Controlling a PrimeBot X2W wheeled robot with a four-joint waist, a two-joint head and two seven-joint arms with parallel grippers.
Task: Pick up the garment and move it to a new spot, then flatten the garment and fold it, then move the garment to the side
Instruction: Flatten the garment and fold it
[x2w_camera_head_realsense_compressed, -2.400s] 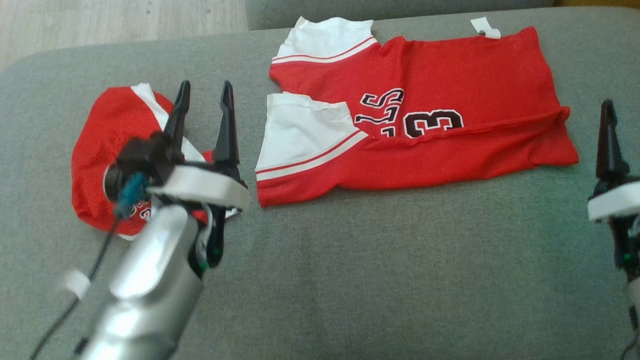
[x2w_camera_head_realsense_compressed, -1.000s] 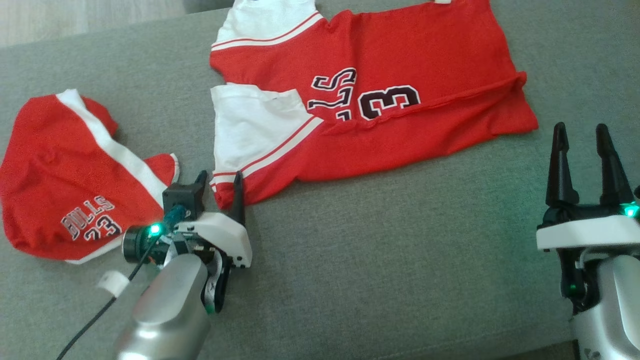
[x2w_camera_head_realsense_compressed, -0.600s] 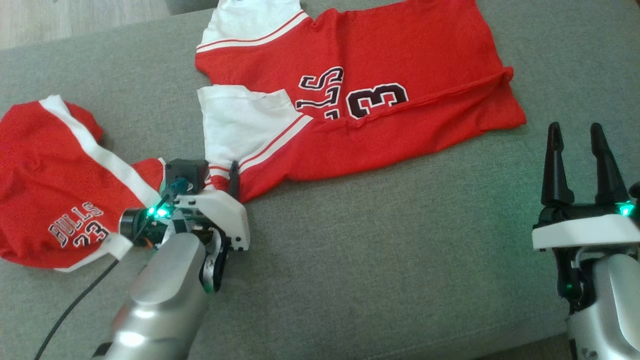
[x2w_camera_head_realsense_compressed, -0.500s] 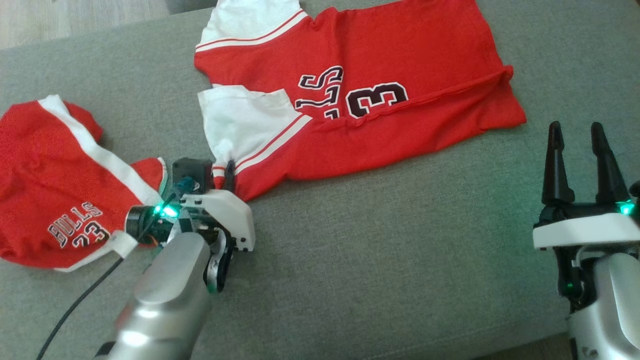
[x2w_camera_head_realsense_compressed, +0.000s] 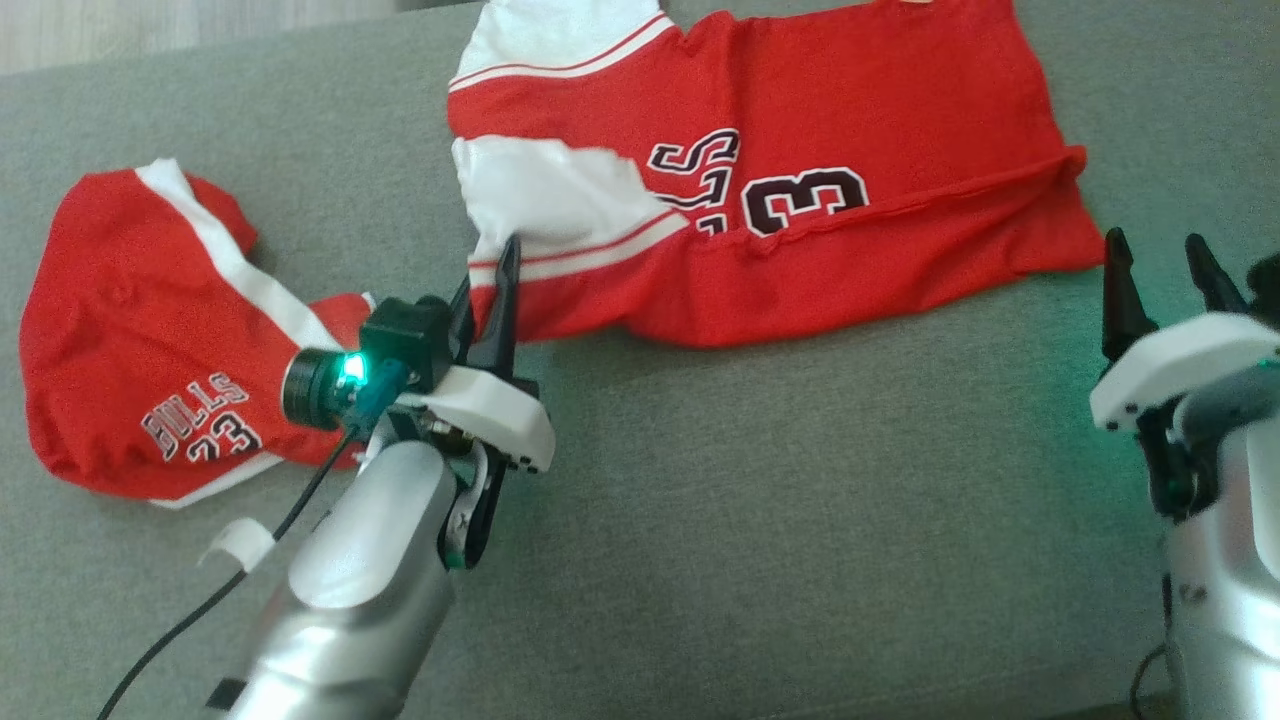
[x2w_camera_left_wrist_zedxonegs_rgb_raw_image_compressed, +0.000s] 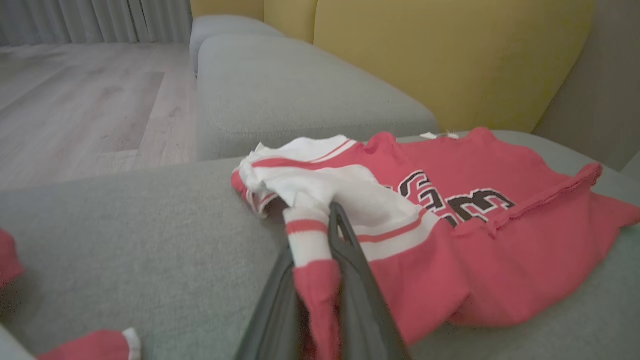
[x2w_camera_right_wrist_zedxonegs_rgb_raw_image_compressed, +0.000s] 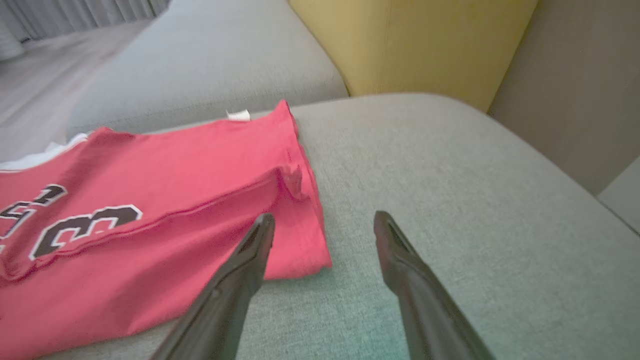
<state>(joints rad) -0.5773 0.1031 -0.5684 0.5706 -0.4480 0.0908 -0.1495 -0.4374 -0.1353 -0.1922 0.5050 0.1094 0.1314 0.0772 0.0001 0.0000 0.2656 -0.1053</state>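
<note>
Left claw (x2w_camera_head_realsense_compressed: 492, 280) closed, lifting jersey (x2w_camera_head_realsense_compressed: 880, 110) sleeve, shorts (x2w_camera_head_realsense_compressed: 110, 330) lettered "BULLS"

We read "BULLS" above "23", upright to us, on the red shorts (x2w_camera_head_realsense_compressed: 110, 330), and on the red jersey (x2w_camera_head_realsense_compressed: 880, 110) just "LS" and a fold-cut number ending in "3".

Jersey (x2w_camera_head_realsense_compressed: 880, 120): upper edge and far sleeve cut by head view's top edge; chest lettering partly folded under, not fully readable. Left gripper (x2w_camera_left_wrist_zedxonegs_rgb_raw_image_compressed: 314, 235): one fingertip hidden behind sleeve cloth, finger bases blurred in left wrist view. Shorts (x2w_camera_left_wrist_zedxonegs_rgb_raw_image_compressed: 85, 347) cropped at that view's bottom-left corner.
</note>
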